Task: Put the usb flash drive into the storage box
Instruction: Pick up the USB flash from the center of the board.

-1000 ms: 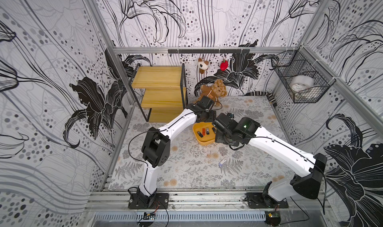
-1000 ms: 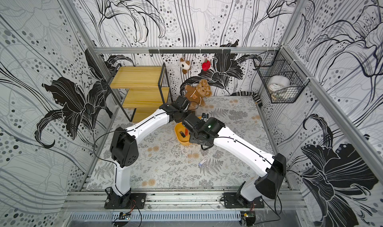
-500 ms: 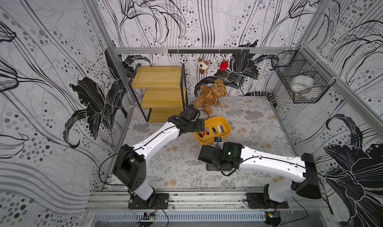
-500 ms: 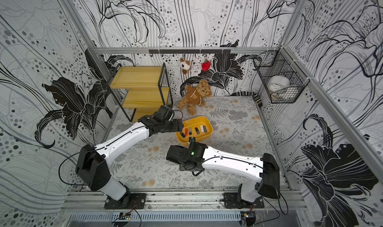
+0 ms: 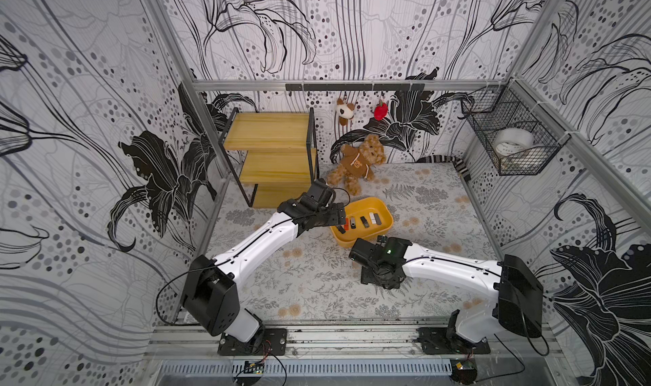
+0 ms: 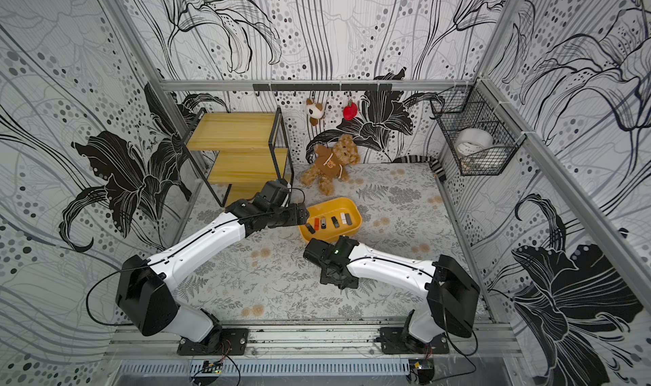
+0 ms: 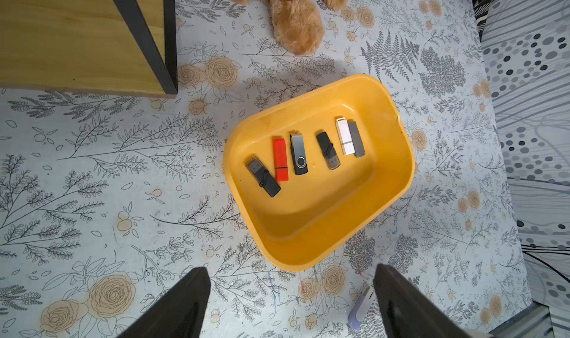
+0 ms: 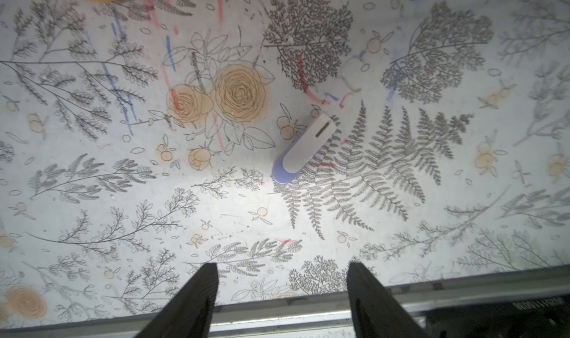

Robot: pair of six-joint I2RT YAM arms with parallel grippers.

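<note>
The storage box (image 5: 385, 222) is a shallow yellow tub on the floral mat, seen in both top views (image 6: 356, 222). In the left wrist view the storage box (image 7: 308, 228) holds several flash drives in a row. A white and lavender usb flash drive (image 8: 303, 148) lies loose on the mat near the tub (image 7: 361, 305). My right gripper (image 8: 282, 265) hovers over it, open and empty, hiding it in both top views (image 5: 382, 278). My left gripper (image 7: 291, 268) is open and empty at the tub's left end (image 5: 338, 217).
A wooden shelf rack (image 5: 267, 134) stands at the back left, with a teddy bear (image 5: 357, 162) beside it. A black wire basket (image 5: 514, 137) with a tape roll hangs on the right wall. The metal front rail (image 8: 308, 308) lies close to my right gripper.
Both grippers were over the tub a second ago. The right arm has swung toward the front over the loose drive. The left arm has pulled back to the tub's left end.
</note>
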